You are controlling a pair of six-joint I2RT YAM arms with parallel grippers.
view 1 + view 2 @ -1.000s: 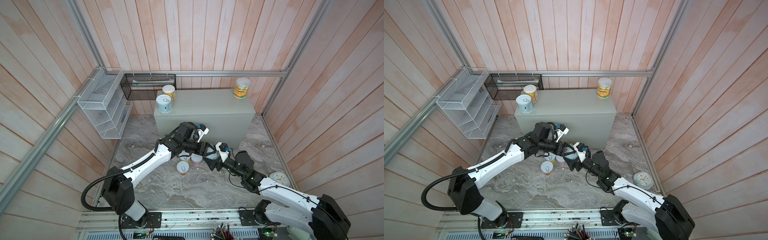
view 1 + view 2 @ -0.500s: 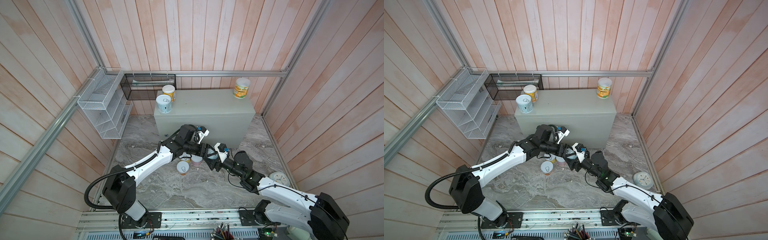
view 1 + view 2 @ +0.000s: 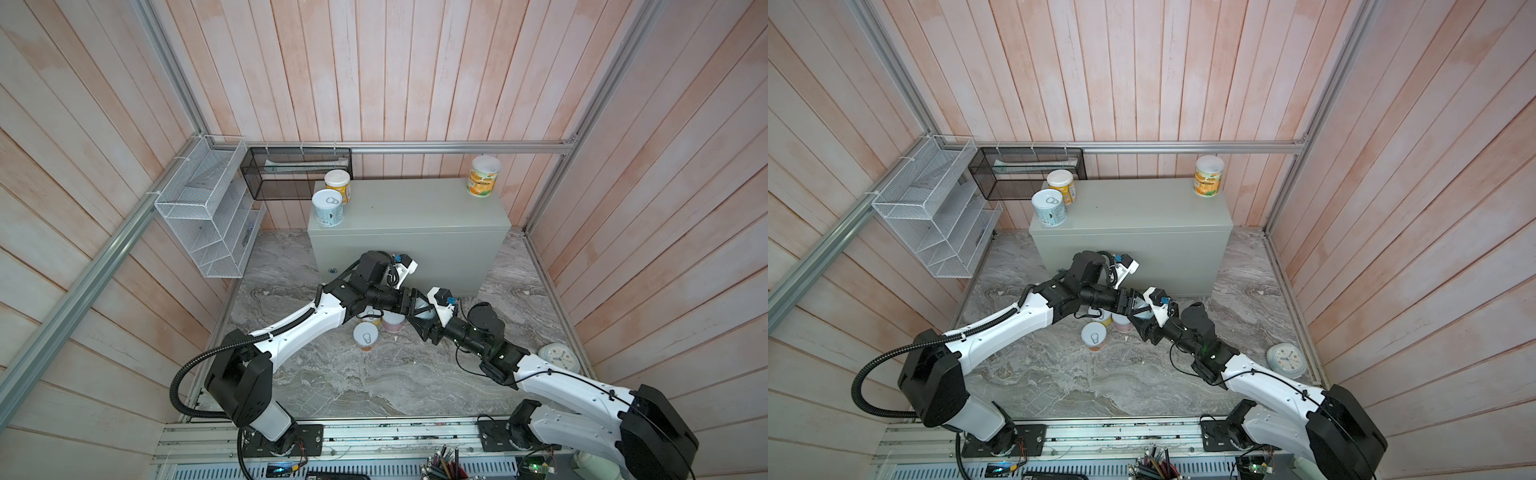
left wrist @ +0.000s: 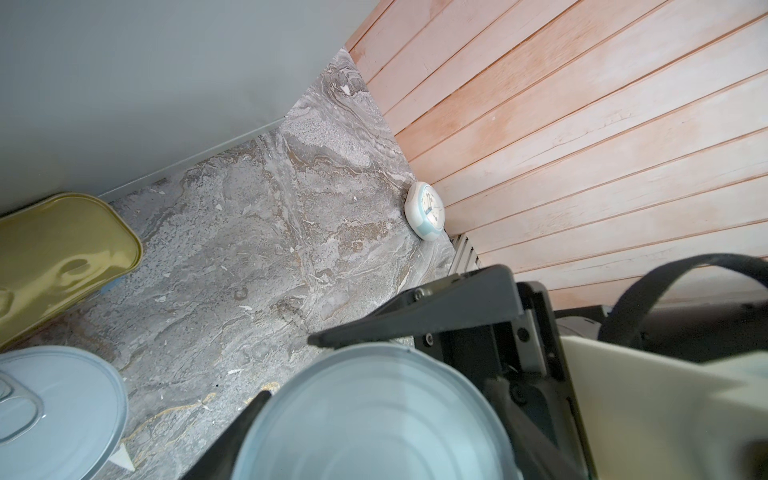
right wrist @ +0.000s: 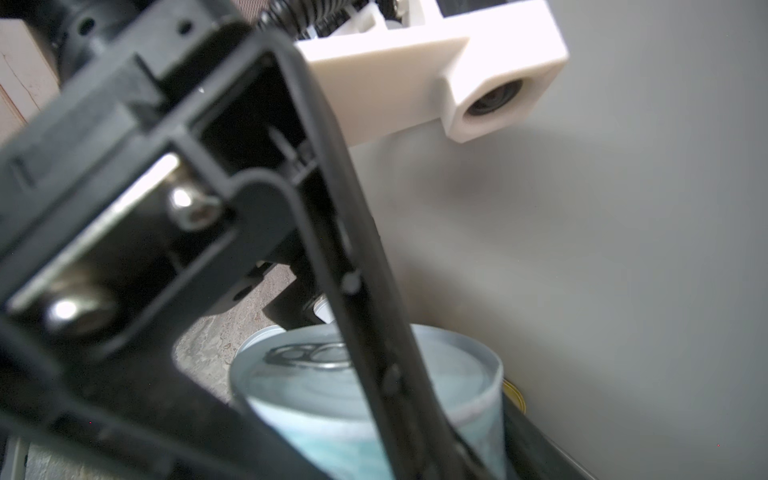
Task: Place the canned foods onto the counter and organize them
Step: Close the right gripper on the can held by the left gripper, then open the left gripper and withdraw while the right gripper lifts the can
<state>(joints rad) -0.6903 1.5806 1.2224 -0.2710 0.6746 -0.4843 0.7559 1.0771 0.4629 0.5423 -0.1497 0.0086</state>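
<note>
Low over the marble floor, in front of the counter [image 3: 409, 208], both grippers meet on one pale blue can [image 3: 425, 310]. My left gripper [image 3: 417, 306] is opening around it, and its ribbed bottom [image 4: 374, 419] fills the left wrist view. My right gripper [image 3: 420, 319] is shut on the same can [image 5: 374, 399] from the other side. Three cans stand on the counter: pale blue [image 3: 328, 208], yellow [image 3: 338, 186] and yellow-orange [image 3: 483, 175]. On the floor stand an orange can [image 3: 365, 336], a pink one [image 3: 392, 322] and a yellow one [image 3: 371, 318] half under my left arm. A gold tin [image 4: 62, 253] lies by the counter's foot.
A small round clock [image 3: 559, 358] lies on the floor by the right wall. A white wire basket [image 3: 208, 220] hangs on the left wall and a black mesh basket [image 3: 297, 172] hangs behind the counter's left end. Wooden walls close in three sides.
My right gripper's jaws, wide open a second ago, have closed on the pale blue can that my left gripper held. Both arms stay almost where they were.
</note>
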